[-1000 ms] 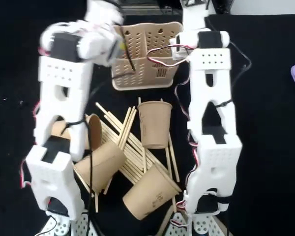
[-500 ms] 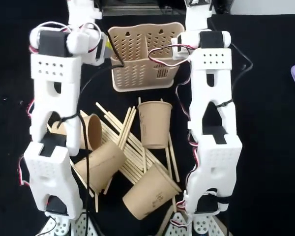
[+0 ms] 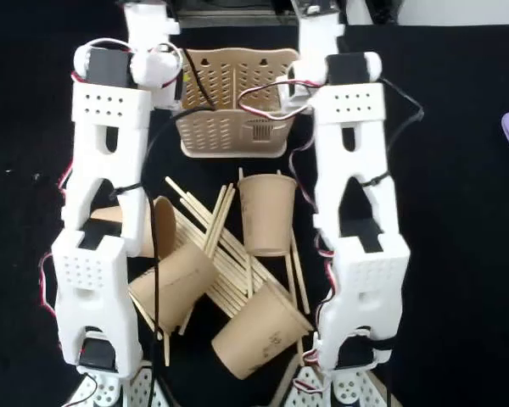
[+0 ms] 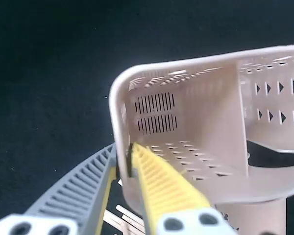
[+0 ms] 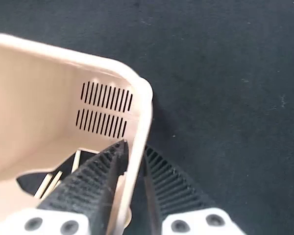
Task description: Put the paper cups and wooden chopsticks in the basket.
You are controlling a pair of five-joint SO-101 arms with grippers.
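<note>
The left gripper clamps one end wall of the beige perforated plastic basket, and the right gripper clamps the opposite wall. The brown paper cups and wooden chopsticks lie heaped just before it on the black table; seemingly nothing is loaded yet.

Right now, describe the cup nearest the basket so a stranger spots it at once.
Find the basket at the table's far side, between the two arms. Just before it lies a pile of chopsticks and cups; take the cup at the pile's far end, beside the right arm. It alone points its wide rim straight at the basket; the others lie askew.
</note>
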